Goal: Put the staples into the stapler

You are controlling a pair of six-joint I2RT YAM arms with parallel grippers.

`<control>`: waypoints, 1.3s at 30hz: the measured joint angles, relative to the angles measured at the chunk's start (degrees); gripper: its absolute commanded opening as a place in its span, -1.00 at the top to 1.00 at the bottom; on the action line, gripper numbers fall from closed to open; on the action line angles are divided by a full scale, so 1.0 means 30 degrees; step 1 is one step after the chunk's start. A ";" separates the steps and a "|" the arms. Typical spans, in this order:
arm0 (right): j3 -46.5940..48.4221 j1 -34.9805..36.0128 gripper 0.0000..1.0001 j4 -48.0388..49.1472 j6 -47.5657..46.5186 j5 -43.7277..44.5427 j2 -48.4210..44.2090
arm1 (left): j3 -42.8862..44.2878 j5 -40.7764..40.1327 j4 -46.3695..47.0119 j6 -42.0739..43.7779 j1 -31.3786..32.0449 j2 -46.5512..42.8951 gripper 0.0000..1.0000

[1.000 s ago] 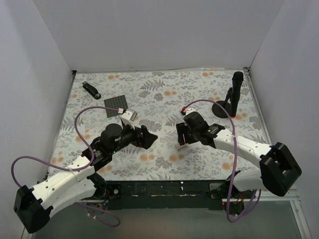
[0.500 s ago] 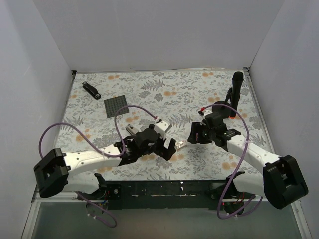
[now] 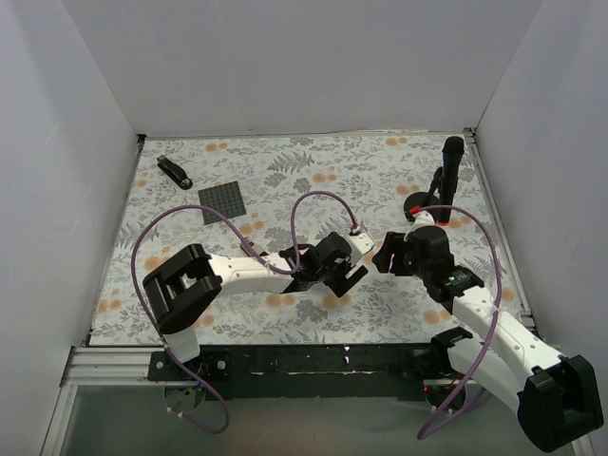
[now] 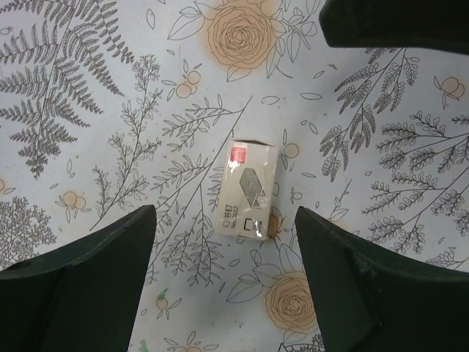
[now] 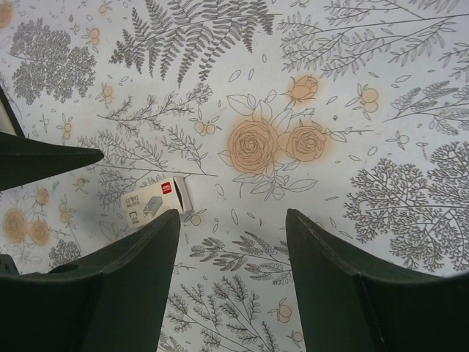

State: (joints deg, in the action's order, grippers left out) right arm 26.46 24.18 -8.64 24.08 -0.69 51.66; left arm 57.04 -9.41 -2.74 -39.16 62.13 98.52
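Note:
The staples' small whitish box (image 4: 249,189) with a red label lies flat on the flowered table. In the left wrist view it is just ahead of the gap between my open fingers. My left gripper (image 3: 350,275) (image 4: 227,293) is open and empty, hovering over the box. My right gripper (image 3: 385,255) (image 5: 231,286) is open and empty just to the right. The box (image 5: 156,203) lies beside its left finger (image 5: 110,293), outside the gap. The loose staples do not show. The slim black stapler (image 3: 174,172) lies shut at the far left.
A tall black stand (image 3: 446,180) on a round base is at the far right. A dark grey square mat (image 3: 221,201) lies near the stapler. White walls close in the table on three sides. The two grippers are close to each other near mid-table.
My left arm has swung far to the right, and its gripper now sits over the box. My right gripper has drawn back to the right, off the box.

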 measured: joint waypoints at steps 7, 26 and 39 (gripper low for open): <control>-0.0685 -0.0197 -0.37 -0.0124 0.0342 0.1239 -0.1668 | 0.1872 0.0729 -0.1107 0.1297 -0.0131 0.2047 -0.38; -0.1326 -0.0583 -0.36 0.0182 0.0707 0.0408 -0.1967 | 0.3257 0.3767 -0.2863 0.2900 -0.0794 0.3359 0.26; -0.3177 -0.1392 -0.18 0.2776 0.1566 -0.2492 -0.0568 | 0.3053 0.4838 -0.2871 0.3679 -0.0940 0.3235 0.39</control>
State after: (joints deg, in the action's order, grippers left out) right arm 16.93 20.01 -0.32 28.77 -8.16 49.95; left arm 66.19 5.10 -11.35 -28.12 59.31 108.22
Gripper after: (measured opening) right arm 0.643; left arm 0.335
